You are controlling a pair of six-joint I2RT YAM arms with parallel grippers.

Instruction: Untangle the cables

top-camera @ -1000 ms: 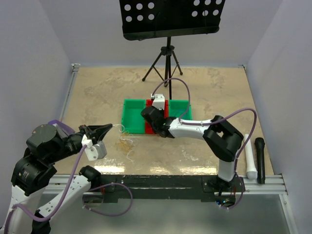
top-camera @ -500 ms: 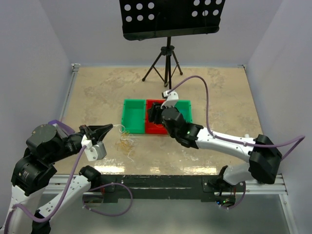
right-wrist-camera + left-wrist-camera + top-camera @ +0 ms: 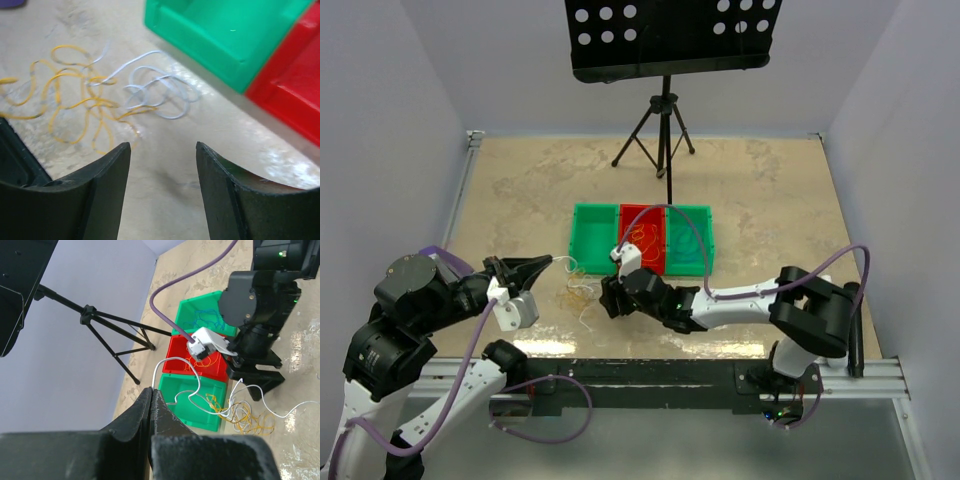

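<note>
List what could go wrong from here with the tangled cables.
1. The white cable pinched in the shut left gripper runs into the yellow cable on the table; pulling may tighten the tangle instead of freeing it.
2. The open right gripper hovers beside both strands, so closing in on them could grab white and yellow together.

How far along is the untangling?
Done: orange cable lies in the red bin, greenish cable in the right green bin. In hand: the shut left gripper pinches the white cable. Left: its loops and yellow cable lie tangled on the table, open right gripper close by.
</note>
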